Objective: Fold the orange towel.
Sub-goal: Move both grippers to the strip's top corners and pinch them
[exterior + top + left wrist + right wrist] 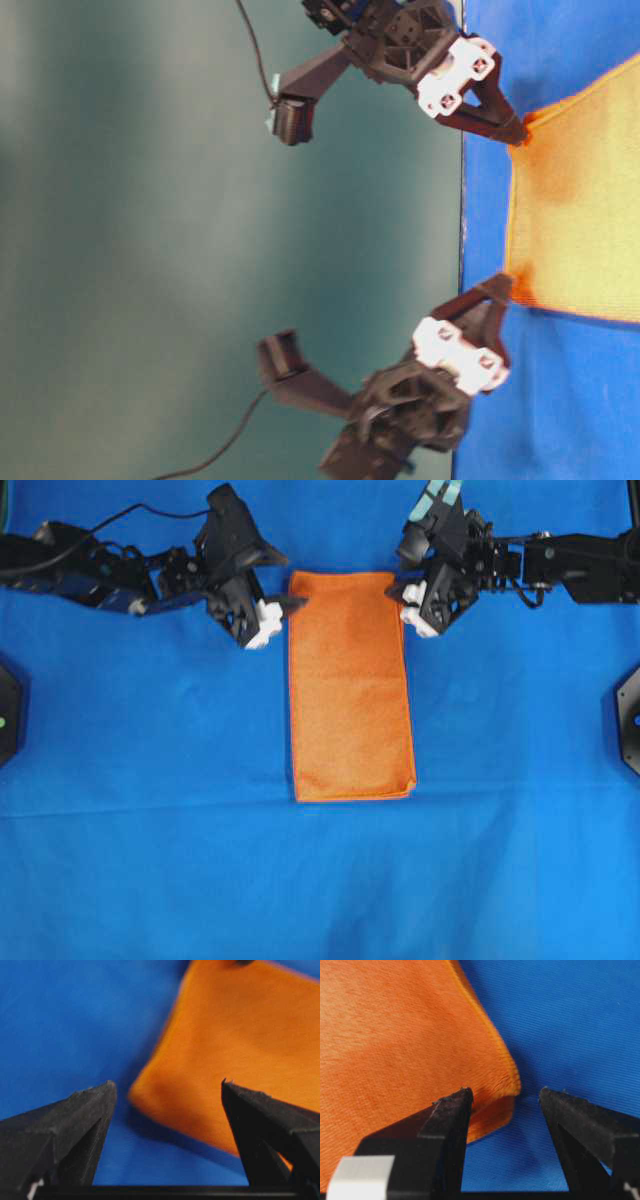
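The orange towel (350, 685) lies flat on the blue cloth as a tall doubled rectangle, its layered edge at the near end. My left gripper (284, 614) sits at the towel's far left corner with its jaws wide open. In the left wrist view that corner of the towel (235, 1040) reaches between the fingers of the left gripper (168, 1085), untouched. My right gripper (403, 600) sits at the far right corner, also open. In the right wrist view the right gripper (505, 1091) straddles the slightly raised towel (395, 1045) corner, with its left finger (445, 1120) over the fabric.
The blue cloth (150, 860) covers the whole table. Black mounts stand at the left edge (6, 712) and the right edge (630, 715). The table-level view shows the cloth's far edge (463, 210) against a grey-green backdrop, with cables trailing behind both arms.
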`<state>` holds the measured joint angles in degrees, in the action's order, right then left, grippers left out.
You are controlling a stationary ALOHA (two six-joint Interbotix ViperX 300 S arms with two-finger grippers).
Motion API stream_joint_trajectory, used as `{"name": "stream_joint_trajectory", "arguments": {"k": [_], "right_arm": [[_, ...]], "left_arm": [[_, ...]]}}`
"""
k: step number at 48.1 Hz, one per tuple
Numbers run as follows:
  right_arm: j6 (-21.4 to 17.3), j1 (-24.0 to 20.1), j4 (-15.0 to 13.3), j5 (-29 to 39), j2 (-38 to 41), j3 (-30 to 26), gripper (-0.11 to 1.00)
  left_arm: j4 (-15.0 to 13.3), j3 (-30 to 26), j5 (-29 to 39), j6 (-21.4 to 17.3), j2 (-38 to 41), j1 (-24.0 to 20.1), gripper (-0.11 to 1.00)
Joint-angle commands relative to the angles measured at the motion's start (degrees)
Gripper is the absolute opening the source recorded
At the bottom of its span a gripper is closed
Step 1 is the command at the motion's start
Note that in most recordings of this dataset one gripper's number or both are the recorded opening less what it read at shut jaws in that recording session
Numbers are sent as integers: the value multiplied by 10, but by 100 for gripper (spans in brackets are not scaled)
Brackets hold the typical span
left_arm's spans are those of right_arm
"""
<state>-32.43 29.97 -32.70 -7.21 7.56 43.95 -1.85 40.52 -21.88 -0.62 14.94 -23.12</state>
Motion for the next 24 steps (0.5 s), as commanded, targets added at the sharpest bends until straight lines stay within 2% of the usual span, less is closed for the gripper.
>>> {"name": "stream_joint_trajectory", "arguments": {"k": [1,5,9,13,15,19,24], "right_arm": [[0,2,1,-4,-1,-10,60],[-1,1,3,-2,4,-10,59],[-1,1,3,-2,6,-7,52],[-2,2,3,-4,6,-4,36],[-3,0,3,-5,6,-1,24],[-3,-3,4,-5,6,3,4],[-4,-4,3,-6,6,5,4]], "left_arm": [[2,-20,-6,0,14,-10,79],[1,-27,-6,0,31,-15,73],[2,-36,-6,0,46,-18,58],[1,-46,-2,-1,61,-12,39],[1,-49,-1,-1,68,-10,31],[1,-53,0,-1,83,-8,18],[1,-45,0,0,84,-7,9]]}}
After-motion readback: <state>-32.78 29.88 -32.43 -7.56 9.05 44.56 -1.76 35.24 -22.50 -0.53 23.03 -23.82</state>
